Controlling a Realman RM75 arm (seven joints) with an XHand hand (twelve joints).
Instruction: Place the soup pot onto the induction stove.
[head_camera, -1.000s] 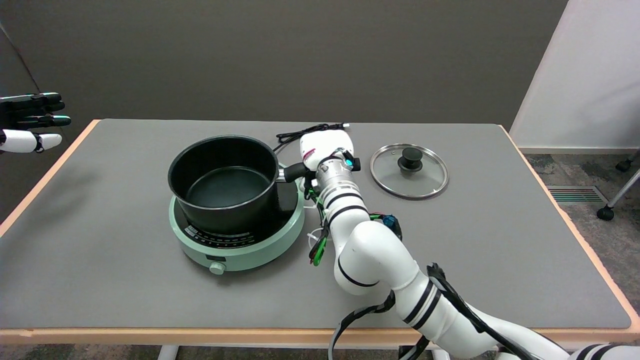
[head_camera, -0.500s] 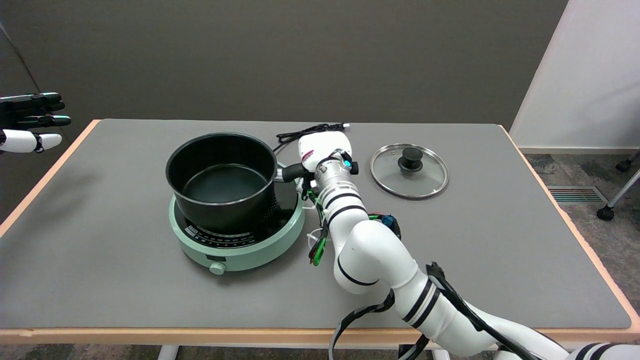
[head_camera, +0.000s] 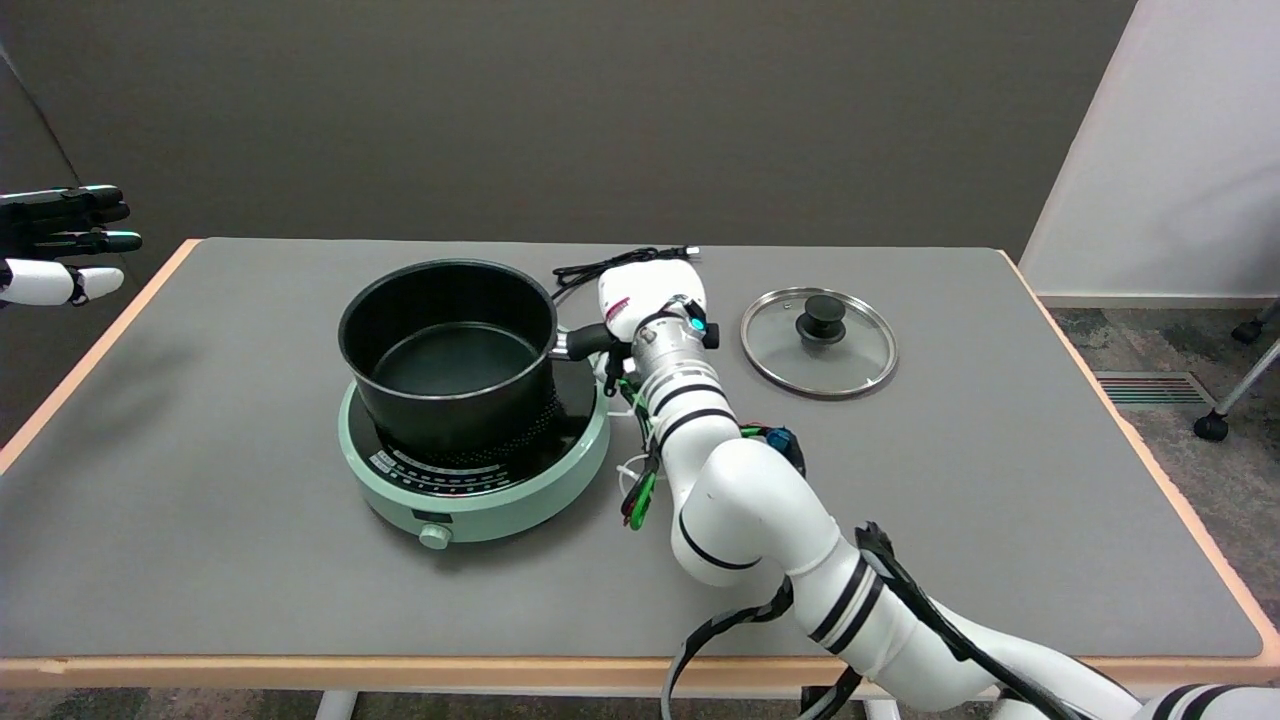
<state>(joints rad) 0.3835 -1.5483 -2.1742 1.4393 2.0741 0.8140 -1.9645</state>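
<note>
Matte grey table (head_camera: 900, 520); round black soup pot (head_camera: 450, 355) on mint induction stove (head_camera: 475, 505).

One soup pot (head_camera: 448, 358), one induction stove (head_camera: 475, 470) and one glass lid (head_camera: 818, 342) on the surface (head_camera: 1000, 480). One black cable (head_camera: 600, 266) at 12 o'clock. Two hands: right hand (head_camera: 650, 300), idle hand (head_camera: 60, 245).

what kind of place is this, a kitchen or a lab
Probably a lab or test room, not a kitchen: a bare grey table before a plain dark wall, a white robot arm whose robot hand grips a black soup pot on a mint-green induction stove.
</note>
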